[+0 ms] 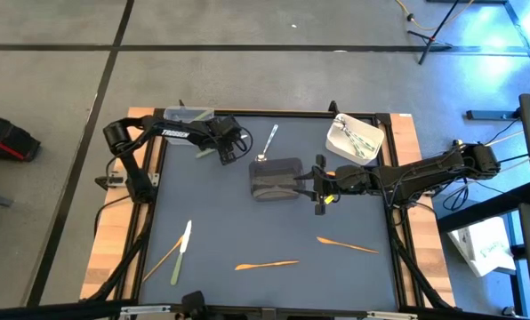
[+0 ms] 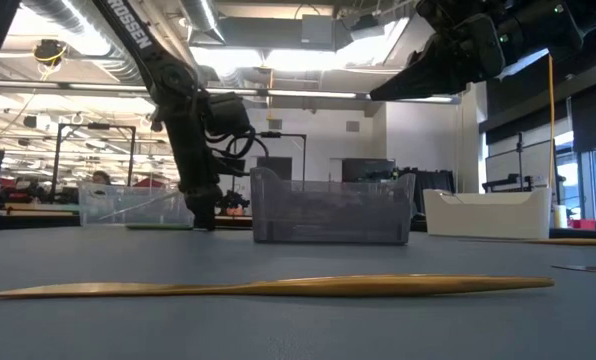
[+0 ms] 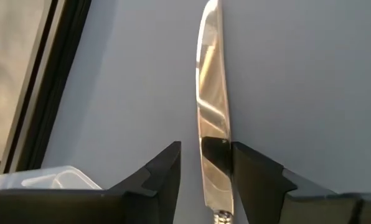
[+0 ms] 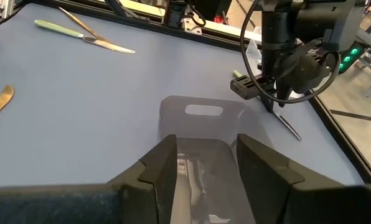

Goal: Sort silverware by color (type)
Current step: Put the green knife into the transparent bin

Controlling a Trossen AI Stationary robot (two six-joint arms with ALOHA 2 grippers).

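The left gripper (image 1: 232,147) is working near the worktop's (image 1: 247,222) far left corner, its fingers parted around a silver knife (image 3: 213,118) lying flat on the mat; whether they are squeezing it I cannot tell. A clear container (image 1: 188,115) is sitting at the far edge just beside that arm, and an olive-green utensil (image 1: 205,153) is lying next to the gripper.

The right gripper (image 1: 319,185) is hanging over the middle of the worktop, fingers spread and gripping nothing, just beside a dark grey container (image 1: 275,179). From the right wrist view this container (image 4: 201,155) is holding a few pale utensils, too blurred to name. A silver spoon (image 1: 270,138) is lying behind it.

A white container (image 1: 355,136) near the far right corner is holding several pale green utensils.

Two orange utensils (image 1: 267,264) and (image 1: 346,244) are lying near the front edge. A green-handled knife (image 1: 181,252) and a tan utensil (image 1: 164,260) are crossing each other near the front left corner.
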